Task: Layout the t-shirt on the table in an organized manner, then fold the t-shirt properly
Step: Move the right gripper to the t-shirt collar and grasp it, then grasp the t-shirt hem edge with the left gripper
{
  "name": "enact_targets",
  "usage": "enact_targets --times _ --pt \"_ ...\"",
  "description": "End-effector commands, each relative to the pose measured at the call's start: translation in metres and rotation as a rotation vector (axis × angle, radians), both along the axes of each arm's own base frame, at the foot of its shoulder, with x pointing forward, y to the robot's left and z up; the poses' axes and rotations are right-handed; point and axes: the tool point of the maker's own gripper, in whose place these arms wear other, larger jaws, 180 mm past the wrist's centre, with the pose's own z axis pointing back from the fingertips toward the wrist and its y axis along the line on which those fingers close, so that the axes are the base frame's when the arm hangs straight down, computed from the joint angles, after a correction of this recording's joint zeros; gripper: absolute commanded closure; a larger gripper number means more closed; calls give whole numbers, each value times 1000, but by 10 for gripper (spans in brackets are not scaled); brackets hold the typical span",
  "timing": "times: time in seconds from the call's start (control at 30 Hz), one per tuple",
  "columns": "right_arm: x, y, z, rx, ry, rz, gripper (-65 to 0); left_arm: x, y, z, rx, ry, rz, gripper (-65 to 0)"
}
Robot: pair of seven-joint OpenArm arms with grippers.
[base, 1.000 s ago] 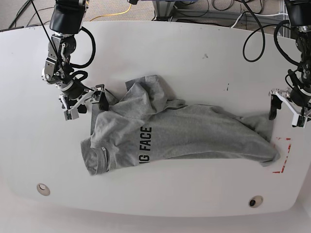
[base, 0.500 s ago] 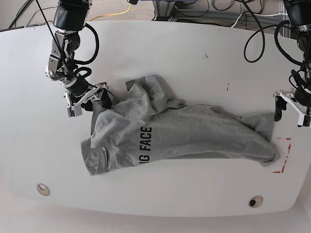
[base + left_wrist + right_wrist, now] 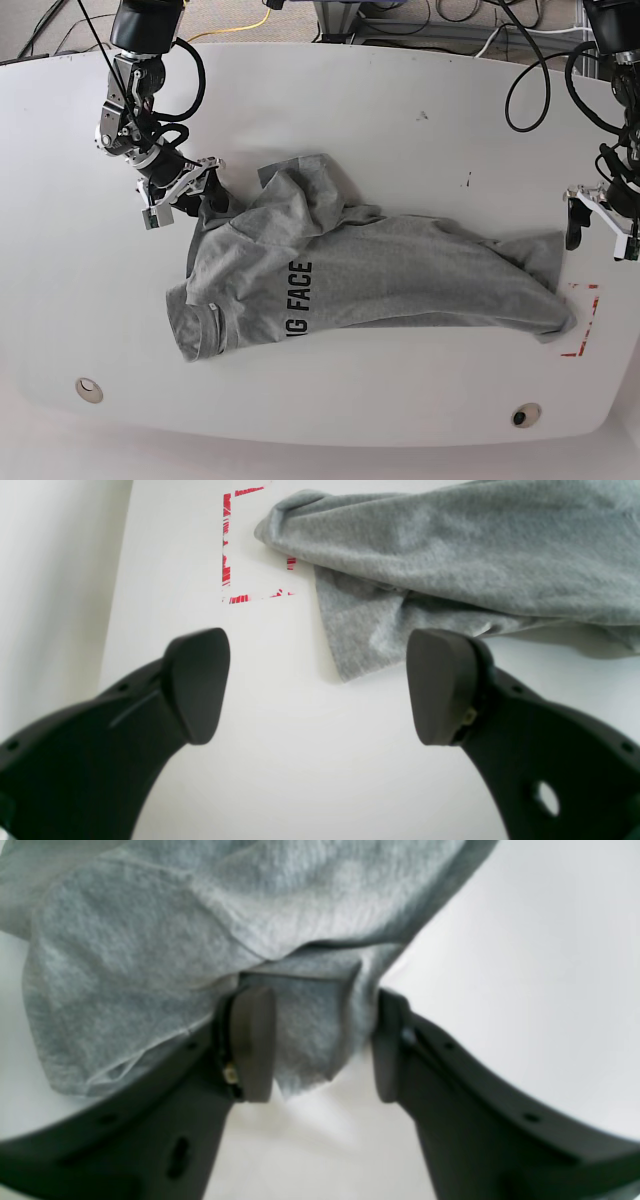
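Observation:
The heather-grey t-shirt [image 3: 400, 270] lies crumpled across the middle of the white table [image 3: 400, 120], with black lettering showing near its left end. My right gripper [image 3: 190, 200] is at the shirt's upper left edge. In the right wrist view a fold of the t-shirt [image 3: 150, 940] hangs between the fingers of the right gripper [image 3: 320, 1040], whose jaws stand partly narrowed with a gap still showing. My left gripper [image 3: 600, 232] stands open just off the shirt's right corner. In the left wrist view the left gripper [image 3: 320, 680] holds nothing, and a corner of the t-shirt [image 3: 450, 545] lies ahead of it.
Red tape marks [image 3: 585, 320] lie by the shirt's right end, close to the table's right edge, and show as red tape [image 3: 227, 550] in the left wrist view. Two round grommets [image 3: 89, 389] [image 3: 525, 414] sit near the front edge. Cables [image 3: 520, 80] run over the back.
My right gripper has pushed in onto the shirt's upper left edge and its jaws have narrowed around the cloth. The left gripper has shifted slightly up, still open.

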Motion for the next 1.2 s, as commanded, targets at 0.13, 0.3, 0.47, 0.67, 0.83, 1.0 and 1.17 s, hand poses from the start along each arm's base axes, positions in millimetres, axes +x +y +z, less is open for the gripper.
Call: enact_targets --times 0.13,0.3,0.47,0.67,0.83,1.0,1.17 --pt "-4 -4 -4 -32 28 16 -220 8 4 20 16 -59 -9 -525" --pt "-3 -4 -4 -34 28 18 -203 8 5 19 15 -57 -6 -525" --pt "-2 -4 -3 -35 25 17 -41 4 13 7 -1 -26 18 -525" --pt "0 -4 -2 -37 22 16 0 13 23 8 -19 -35 48 -525" --pt "1 -6 -2 -43 22 16 0 16 34 -5 -47 -7 87 -525" --pt "1 -8 -1 -45 21 13 0 25 49 -16 -95 10 142 -528" --pt "1 -8 -1 -47 20 14 0 37 52 -31 -148 45 156 -529"
